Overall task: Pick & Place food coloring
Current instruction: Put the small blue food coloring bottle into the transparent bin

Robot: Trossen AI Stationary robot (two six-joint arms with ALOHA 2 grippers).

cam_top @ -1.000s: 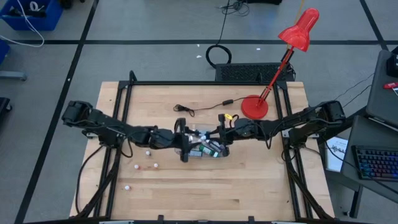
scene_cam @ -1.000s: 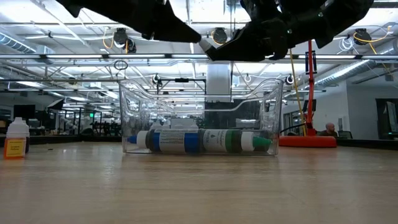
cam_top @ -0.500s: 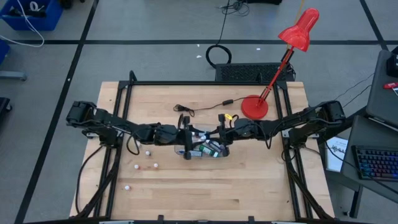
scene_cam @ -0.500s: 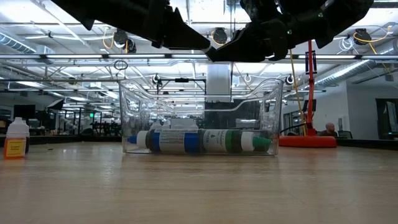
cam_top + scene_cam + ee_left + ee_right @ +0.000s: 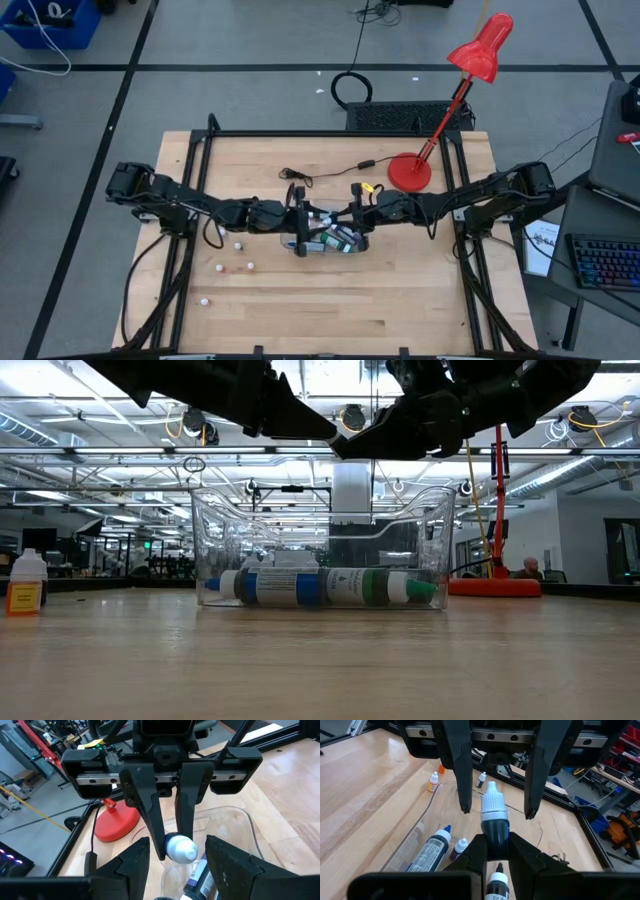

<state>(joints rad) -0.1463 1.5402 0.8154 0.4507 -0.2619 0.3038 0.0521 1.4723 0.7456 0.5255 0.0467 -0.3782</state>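
Fingers [image 5: 520,855] of my right gripper [image 5: 496,851] pinch a dark bottle [image 5: 495,822], cap toward left gripper [image 5: 497,812], spread empty, frame centre; labels unreadable.

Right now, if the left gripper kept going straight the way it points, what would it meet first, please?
Probably the bottle held by the right gripper; the open left gripper faces it directly above the clear tub.

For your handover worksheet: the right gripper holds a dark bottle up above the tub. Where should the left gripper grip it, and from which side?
Grip the white cap: it stands clear above the right gripper, which covers the bottle body. Come from the facing side, where the open left gripper already straddles it.
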